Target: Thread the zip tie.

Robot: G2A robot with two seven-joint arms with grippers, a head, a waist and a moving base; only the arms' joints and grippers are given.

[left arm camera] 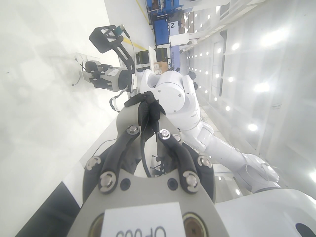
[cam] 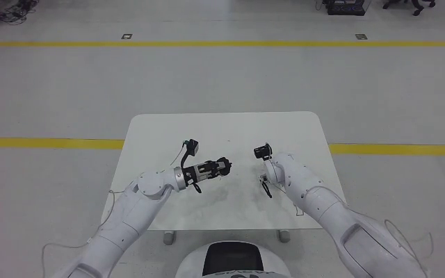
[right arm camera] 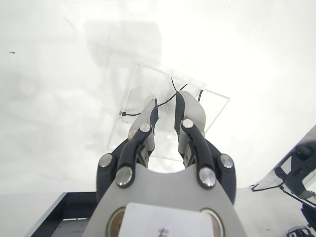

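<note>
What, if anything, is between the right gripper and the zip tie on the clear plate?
Nothing visible. The right gripper is open over the clear plate, and the zip tie lies on the plate with its thin strand crossing the gap between the fingertips.

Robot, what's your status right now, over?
Left tool shut on a thin black strap. Right tool open, zip tie crossing between its fingers, over a clear plate. Both above the white table.
</note>
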